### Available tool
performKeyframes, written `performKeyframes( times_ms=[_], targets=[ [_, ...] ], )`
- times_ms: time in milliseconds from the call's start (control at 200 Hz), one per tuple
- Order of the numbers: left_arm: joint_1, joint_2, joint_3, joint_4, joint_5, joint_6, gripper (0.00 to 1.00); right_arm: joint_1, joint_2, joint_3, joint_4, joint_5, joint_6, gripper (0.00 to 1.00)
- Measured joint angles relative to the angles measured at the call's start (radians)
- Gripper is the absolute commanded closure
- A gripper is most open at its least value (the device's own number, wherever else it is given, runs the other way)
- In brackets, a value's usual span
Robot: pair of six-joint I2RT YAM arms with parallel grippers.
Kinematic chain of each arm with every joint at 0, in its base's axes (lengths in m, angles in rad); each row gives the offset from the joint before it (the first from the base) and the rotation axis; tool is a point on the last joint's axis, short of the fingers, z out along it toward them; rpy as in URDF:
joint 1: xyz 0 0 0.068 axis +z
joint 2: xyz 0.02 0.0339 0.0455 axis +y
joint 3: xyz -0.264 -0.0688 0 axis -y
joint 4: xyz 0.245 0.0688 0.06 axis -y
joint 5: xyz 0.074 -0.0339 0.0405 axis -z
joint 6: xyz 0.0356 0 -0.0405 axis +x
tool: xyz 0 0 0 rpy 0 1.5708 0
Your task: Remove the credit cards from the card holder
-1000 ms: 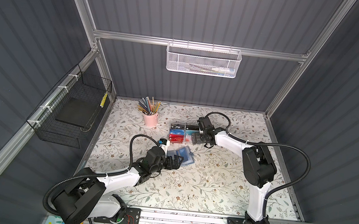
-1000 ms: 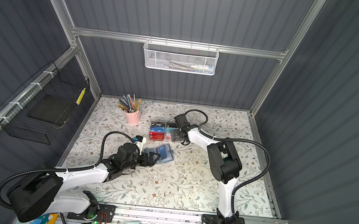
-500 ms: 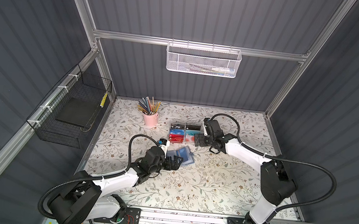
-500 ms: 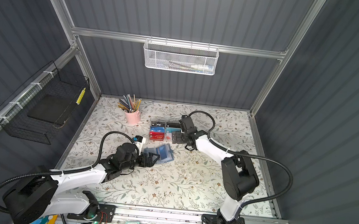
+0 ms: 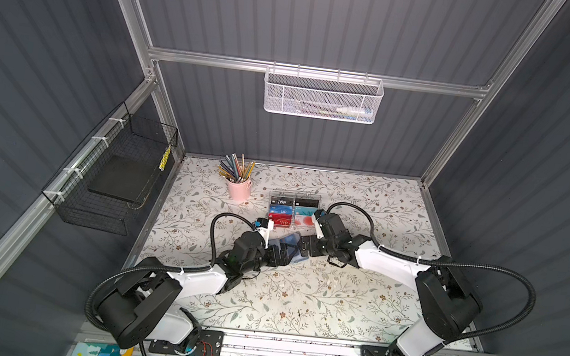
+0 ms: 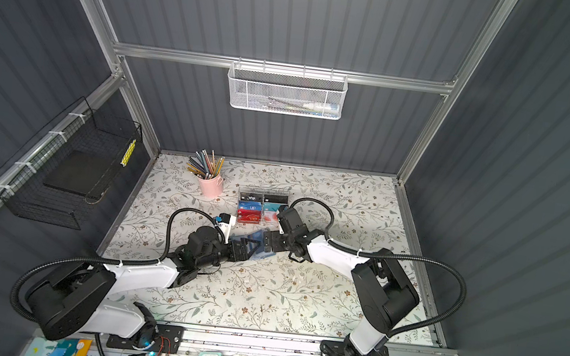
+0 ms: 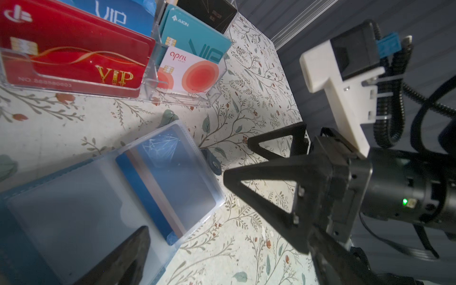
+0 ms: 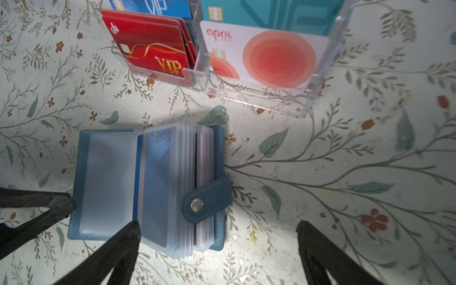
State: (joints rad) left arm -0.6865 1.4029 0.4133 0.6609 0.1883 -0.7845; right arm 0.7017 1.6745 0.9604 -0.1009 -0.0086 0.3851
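The right tool is released, jaws spread wide w/ nothing gripped. In the right wrist view 1 finger hangs over the clear sleeves of the card holder, the other over bare worktop. The left tool is also released, jaws apart, low over the holder's cover opposite the tab. 1 of its fingers sits at that cover's edge; contact can't be confirmed. The 2 tools face each other almost tip to tip, w/ the holder under both.

The card holder lies open on the worktop just in front of the clear acrylic rack, w/ its snap tab folded over the sleeve stack. The blue credit card sits in the top sleeve, showing a pale line drawing but no legible text. The white credit card, reading "april" w/ red-orange circles, stands in the rack's front tier beside red cards marked "VIP" in gold; the serial no. is too blurred to read. Behind them are a teal card w/ "AION" + "VIP", a blue VIP card and black cards marked "Vip".

The left arm runs low from the near-left base to ctr. The right arm reaches in from the near-right base, elbow raised, forearm sloping down to ctr.
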Motion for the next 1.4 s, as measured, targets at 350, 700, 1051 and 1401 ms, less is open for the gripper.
performKeyframes(
  times_ms=[350, 700, 1051, 1401],
  targets=[
    [0.009, 0.093, -0.064, 0.195, 0.019, -0.109, 0.0, 0.007, 0.076, -0.001, 0.022, 0.012, 0.018, 0.01],
    [0.052, 0.158, -0.065, 0.273, 0.05, -0.142, 0.0, 0.007, 0.095, 0.003, 0.027, 0.028, 0.034, 0.01],
    [0.098, 0.336, -0.048, 0.452, 0.113, -0.203, 0.0, -0.005, 0.093, -0.007, 0.056, 0.026, 0.035, 0.01],
    [0.103, 0.391, -0.021, 0.515, 0.124, -0.227, 0.03, -0.02, 0.085, -0.034, 0.087, 0.021, 0.037, 0.01]
  ],
)
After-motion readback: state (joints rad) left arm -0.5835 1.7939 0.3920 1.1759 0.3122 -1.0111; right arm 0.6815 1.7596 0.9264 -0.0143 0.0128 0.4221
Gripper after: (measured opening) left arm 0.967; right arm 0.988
